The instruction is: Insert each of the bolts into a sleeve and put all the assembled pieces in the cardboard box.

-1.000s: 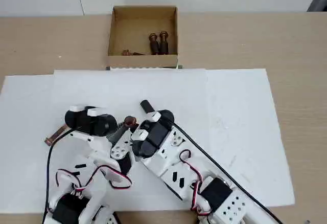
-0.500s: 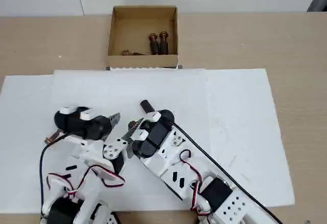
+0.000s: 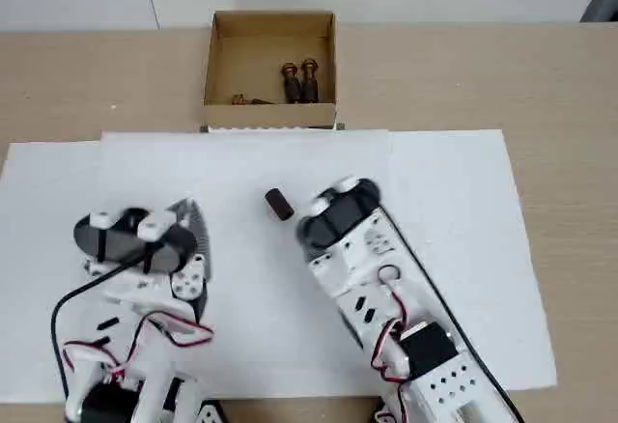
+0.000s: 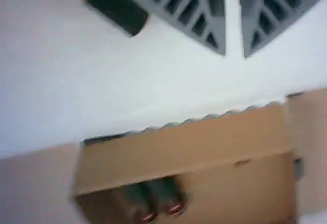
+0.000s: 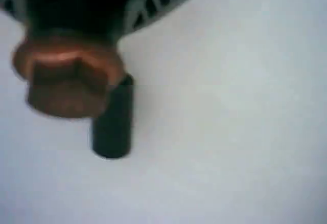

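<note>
Right wrist view: with right gripper (image 5: pixel 76 9) clamped on copper hex-head bolt (image 5: pixel 69 78), carry it, already in its own sleeve, to cardboard box, leaving short black cylindrical sleeve (image 5: pixel 112 121) lying midway between worktop's side edges. Keep empty left gripper (image 4: pixel 233 40) off to the left, jaws apart.

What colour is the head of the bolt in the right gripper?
Copper-brown; the hexagonal metal bolt shows its head best in the right wrist view.

Cardboard box (image 3: pixel 247 61) on the table (image 3: pixel 560 85) behind a paper sheet (image 3: pixel 444 249), two assembled pieces (image 3: pixel 299 81) in its right half, sleeve (image 3: pixel 279 204) lying on the sheet in front of the box, bolt (image 5: pixel 69 81) just beside the sleeve.
</note>
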Robot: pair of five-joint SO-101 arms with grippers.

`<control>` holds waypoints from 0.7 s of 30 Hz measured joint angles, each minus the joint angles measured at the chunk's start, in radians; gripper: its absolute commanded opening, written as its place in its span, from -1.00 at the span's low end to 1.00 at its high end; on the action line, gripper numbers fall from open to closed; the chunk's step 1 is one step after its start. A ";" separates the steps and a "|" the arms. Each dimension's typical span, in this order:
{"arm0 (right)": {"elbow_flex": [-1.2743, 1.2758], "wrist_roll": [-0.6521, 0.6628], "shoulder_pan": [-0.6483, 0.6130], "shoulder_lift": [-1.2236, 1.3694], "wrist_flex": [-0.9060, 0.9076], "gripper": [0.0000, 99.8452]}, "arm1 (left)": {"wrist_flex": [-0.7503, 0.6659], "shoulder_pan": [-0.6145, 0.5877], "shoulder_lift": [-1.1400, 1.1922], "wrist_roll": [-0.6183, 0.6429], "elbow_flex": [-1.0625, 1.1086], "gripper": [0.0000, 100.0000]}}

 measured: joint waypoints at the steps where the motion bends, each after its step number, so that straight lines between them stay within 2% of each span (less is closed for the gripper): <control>1: 0.000 0.000 0.031 0.000 0.000 -0.99 | 0.000 -0.040 0.000 -0.038 0.025 -0.99; 5: -0.006 0.000 0.137 0.002 0.000 -0.99 | -0.038 -0.178 0.000 -0.166 0.164 -0.99; 8: -0.069 0.014 0.169 0.012 0.000 -0.99 | -0.066 -0.235 0.000 -0.193 0.245 -0.99; 14: -0.302 0.060 0.186 0.209 0.000 -0.99 | -0.069 -0.250 0.002 -0.181 0.275 -0.99; 21: -0.666 0.060 0.186 0.632 0.000 -0.99 | -0.074 -0.250 0.002 -0.155 0.353 -0.99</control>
